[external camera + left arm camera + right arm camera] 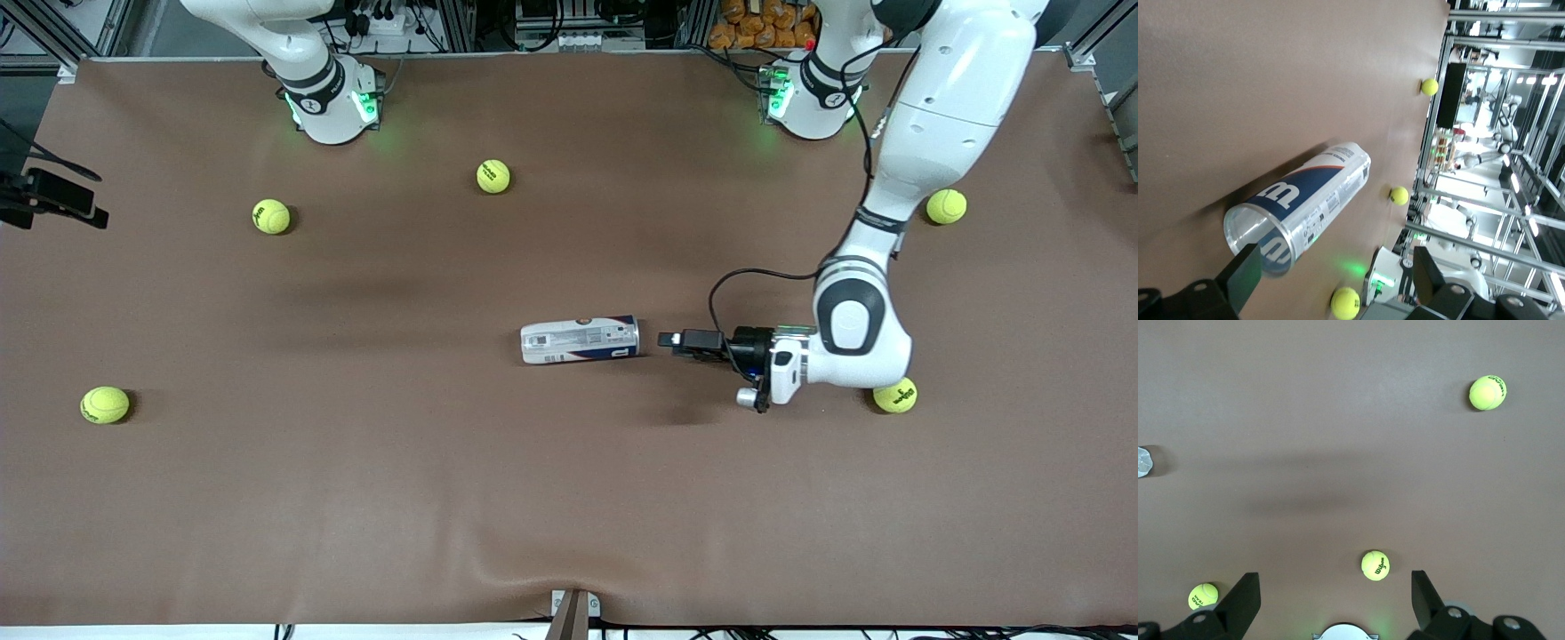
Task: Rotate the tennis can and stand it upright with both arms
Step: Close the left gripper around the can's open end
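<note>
On the brown table (pixel 569 498), seen from the front camera, the left arm (pixel 925 133) is shown reaching down from its base and bending at the elbow, so that its forearm is laid low and level along the table toward the tennis can (pixel 580 340). The right arm (pixel 302 53) is shown only near its base and at its gripper, the rest out of the front view, and it is moving. The tennis can is seen lying on its side near the middle of the table, its long axis running along the table's length and its open end turned toward the left arm's end. The left gripper (pixel 673 340) is held just beside that open end, apart from it, with the jaws spread wide; in the left wrist view the can's clear mouth (pixel 1258 240) is just beyond the tip of the finger on the left. The right gripper (pixel 1335 600) is held high over the table, its jaws likewise apart and empty. Five tennis balls are scattered around: one (pixel 895 396) just beside the left wrist, one (pixel 946 206) near the left forearm, two (pixel 493 176) (pixel 271 216) near the right arm's base, and one (pixel 105 404) at the right arm's end of the table.
</note>
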